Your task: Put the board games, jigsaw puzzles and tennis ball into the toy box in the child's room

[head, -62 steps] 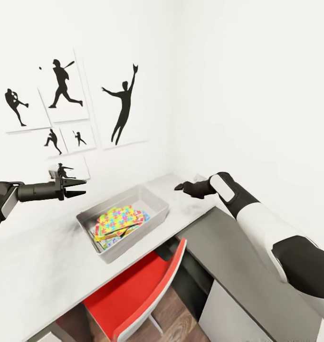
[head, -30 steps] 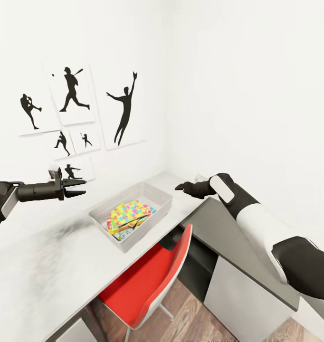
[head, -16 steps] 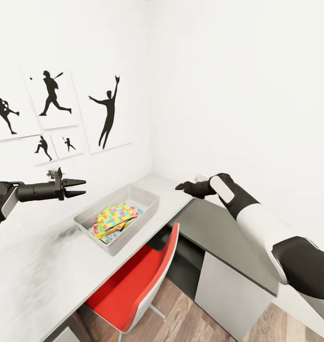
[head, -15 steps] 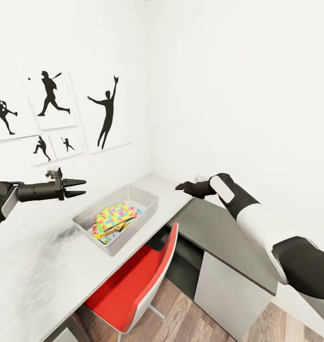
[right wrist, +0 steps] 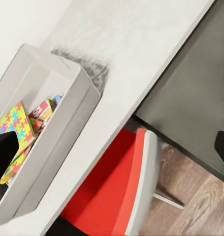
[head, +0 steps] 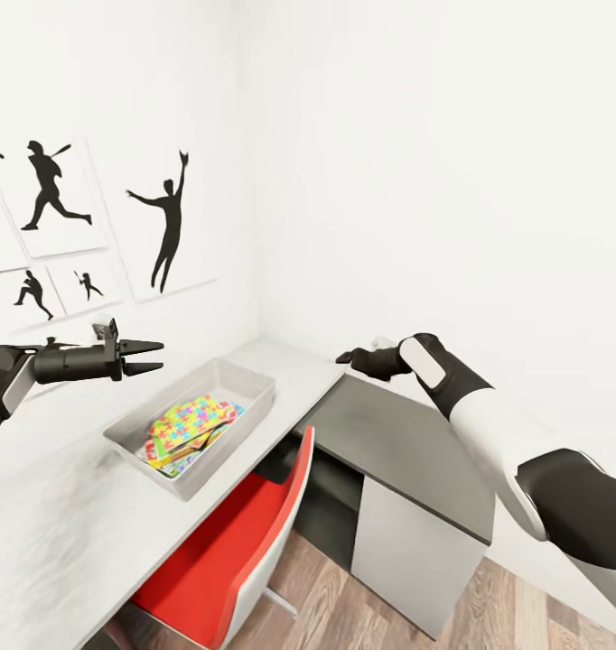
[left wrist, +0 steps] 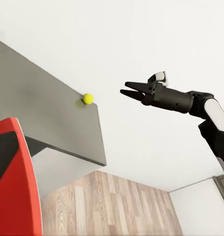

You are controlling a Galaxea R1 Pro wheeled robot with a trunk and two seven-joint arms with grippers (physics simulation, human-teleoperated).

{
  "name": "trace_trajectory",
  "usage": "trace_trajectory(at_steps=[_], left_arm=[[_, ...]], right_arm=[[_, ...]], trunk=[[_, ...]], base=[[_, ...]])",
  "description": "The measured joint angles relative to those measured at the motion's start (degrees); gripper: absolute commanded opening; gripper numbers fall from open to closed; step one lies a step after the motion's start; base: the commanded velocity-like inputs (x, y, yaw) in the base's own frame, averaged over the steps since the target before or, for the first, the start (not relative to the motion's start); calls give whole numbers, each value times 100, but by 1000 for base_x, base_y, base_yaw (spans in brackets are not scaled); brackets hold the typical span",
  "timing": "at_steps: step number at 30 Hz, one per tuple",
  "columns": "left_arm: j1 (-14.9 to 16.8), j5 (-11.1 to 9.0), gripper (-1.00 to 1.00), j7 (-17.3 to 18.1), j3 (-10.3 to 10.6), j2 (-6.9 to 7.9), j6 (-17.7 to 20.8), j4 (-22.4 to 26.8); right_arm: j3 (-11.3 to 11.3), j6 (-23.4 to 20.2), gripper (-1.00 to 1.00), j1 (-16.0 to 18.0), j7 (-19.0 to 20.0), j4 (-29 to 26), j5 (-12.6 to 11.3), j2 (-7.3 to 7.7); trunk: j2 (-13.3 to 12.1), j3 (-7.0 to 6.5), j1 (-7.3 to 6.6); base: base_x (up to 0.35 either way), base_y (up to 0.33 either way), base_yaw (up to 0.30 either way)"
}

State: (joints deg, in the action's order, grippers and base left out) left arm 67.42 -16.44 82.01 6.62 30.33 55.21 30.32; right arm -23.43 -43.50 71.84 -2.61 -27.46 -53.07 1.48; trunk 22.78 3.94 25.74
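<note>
Beside the toy box (head: 133,424), red chair (head: 225,551); on dark desk section (left wrist: 48,113), tennis ball (left wrist: 87,99)

Left end effector (head: 145,357) outstretched, fingers parted, empty. Right end effector (left wrist: 127,88) extended forward, fingers parted, empty.

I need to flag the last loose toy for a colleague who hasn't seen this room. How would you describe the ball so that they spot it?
Find the lower dark grey desk section against the white wall. Near its far edge sits a small yellow-green tennis ball, resting on the bare top. It is the only round, bright thing there; the other toys are flat boxes in the light grey toy box.
</note>
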Motion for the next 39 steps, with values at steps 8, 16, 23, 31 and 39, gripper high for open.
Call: trace_trajectory(at_steps=[8,16,23,31,39], left_arm=[[1,0,100,0,0,0,0,-3],[1,0,100,0,0,0,0,-2],[1,0,100,-4,0,0,0,0],[0,0,100,-8,0,-1,0,-1],[1,0,100,-8,0,-6,0,-2]], right_arm=[[-7,66,100,1,-1,30,-1,2],[-35,109,100,-2,-1,91,0,-4],[-43,120,100,-2,-1,162,1,-4],[-44,122,100,1,-1,202,1,-4],[-50,153,100,-1,-1,239,2,3]], trunk=[[0,-56,0],[0,-111,1],[0,-160,1],[0,-215,1],[1,-269,1]], base=[[0,0,-210],[-48,0,-210],[-75,0,-210],[-98,0,-210],[-106,0,-210]])
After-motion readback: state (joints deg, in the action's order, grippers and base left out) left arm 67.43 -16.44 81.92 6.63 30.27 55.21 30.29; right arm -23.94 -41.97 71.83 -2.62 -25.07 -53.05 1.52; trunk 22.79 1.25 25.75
